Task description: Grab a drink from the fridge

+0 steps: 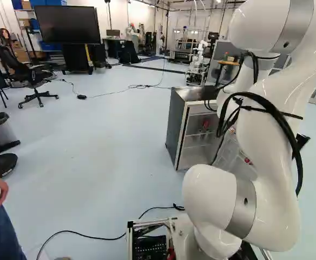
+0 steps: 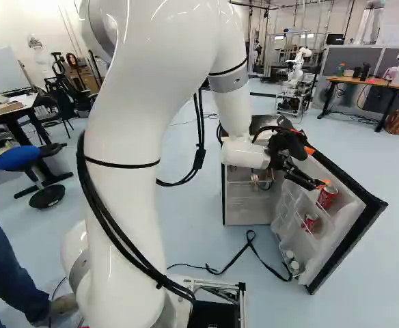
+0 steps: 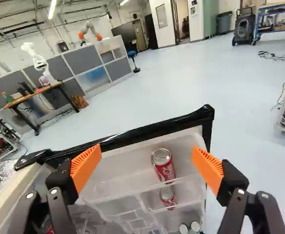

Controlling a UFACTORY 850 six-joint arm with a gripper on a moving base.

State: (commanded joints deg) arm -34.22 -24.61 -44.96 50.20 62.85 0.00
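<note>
White arm, extended toward an opened fridge door. Jaws spread wide, orange pads well apart. Red drink can, upright in the door's upper rack, ahead of the jaws and between their lines. Second red can, in the rack below. Fridge cabinet, beside the door. Farther off, wooden tabletop, bearing a green bottle.

One fridge, one fridge door, two red cans in the door, two pale-topped containers
</note>
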